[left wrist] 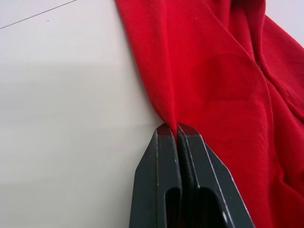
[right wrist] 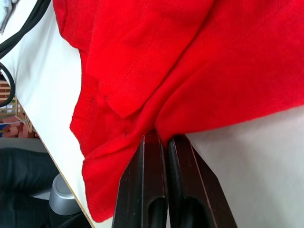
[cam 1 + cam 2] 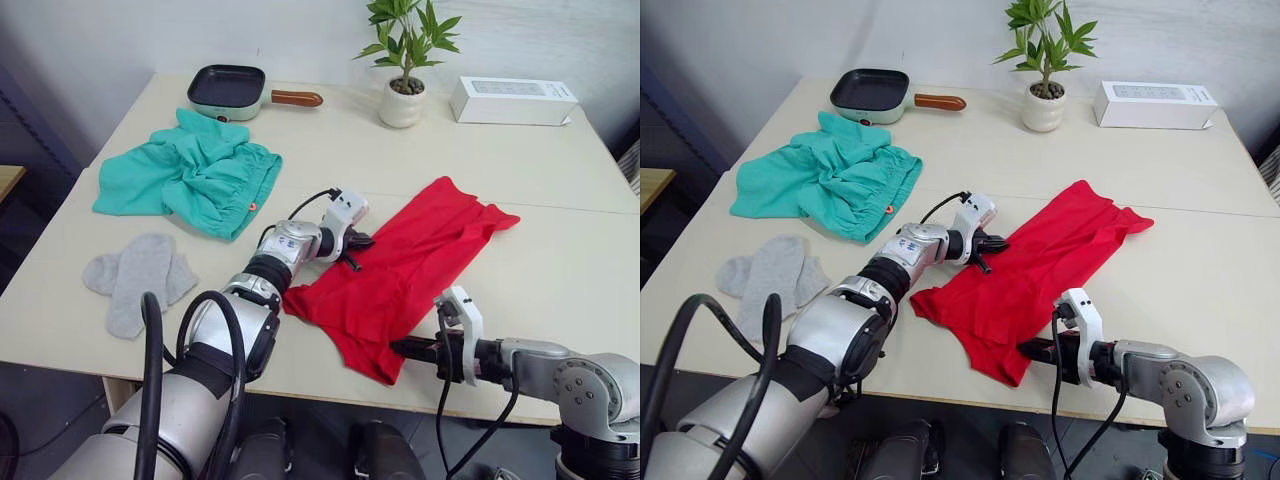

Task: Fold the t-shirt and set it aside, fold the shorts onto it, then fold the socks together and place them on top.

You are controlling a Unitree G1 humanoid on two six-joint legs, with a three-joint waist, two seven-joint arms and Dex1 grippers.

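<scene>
The red t-shirt [image 3: 405,262] lies long, from near left to far right. The left gripper [image 1: 176,129] pinches its left edge. The right gripper [image 2: 164,138] pinches its near edge.

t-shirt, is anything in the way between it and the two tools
Nothing visible. The left tool is pinched shut on the t-shirt's edge, and the right tool is closed on its near hem. The shorts and socks lie apart, on the robot's left.
</scene>
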